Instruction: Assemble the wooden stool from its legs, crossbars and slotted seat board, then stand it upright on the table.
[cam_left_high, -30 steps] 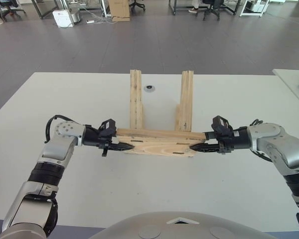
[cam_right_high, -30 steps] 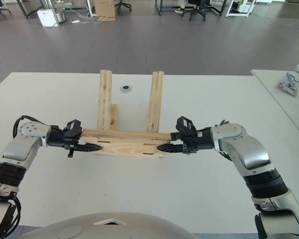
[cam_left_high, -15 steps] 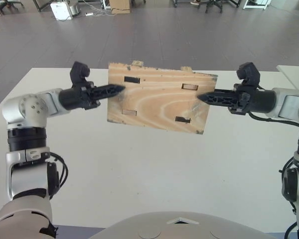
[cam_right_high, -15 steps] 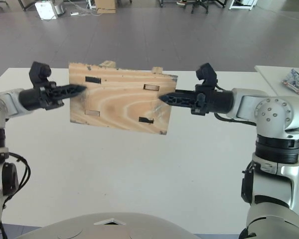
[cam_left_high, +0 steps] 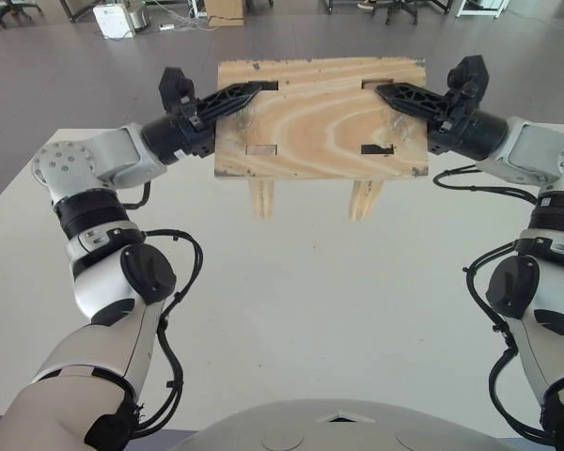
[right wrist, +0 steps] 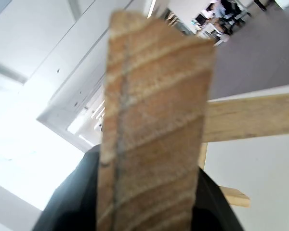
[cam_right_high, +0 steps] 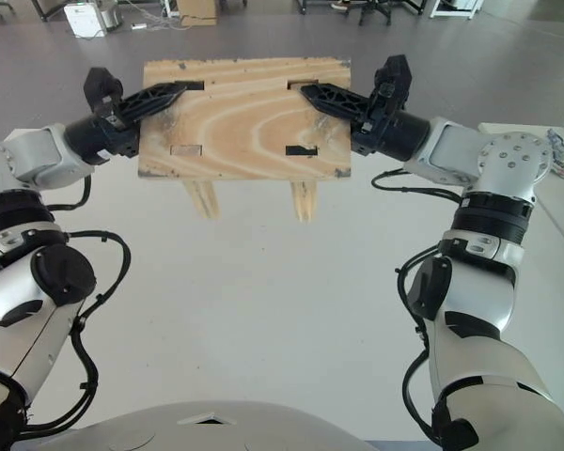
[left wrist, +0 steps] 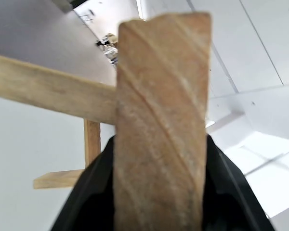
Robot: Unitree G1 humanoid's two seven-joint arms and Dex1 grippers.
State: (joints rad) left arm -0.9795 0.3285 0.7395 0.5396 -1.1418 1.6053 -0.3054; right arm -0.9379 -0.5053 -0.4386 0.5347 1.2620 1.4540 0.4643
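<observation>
Seat board (cam_left_high: 320, 127) sits clamped between left claw (cam_left_high: 247, 91) and right claw (cam_left_high: 391, 93).

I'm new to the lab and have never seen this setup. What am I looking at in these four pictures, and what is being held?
This is a humanoid robot with two arms, each ending in a two-finger gripper. The two wide pictures come from a stereo camera on its head, looking down over the arms at a white table. The left gripper and right gripper each clamp one side of a stool's seat board, slotted face toward the camera; two legs show below it. They do not touch the table. The two close pictures come from wrist cameras: each shows the board edge-on between that gripper's black fingers.
</observation>
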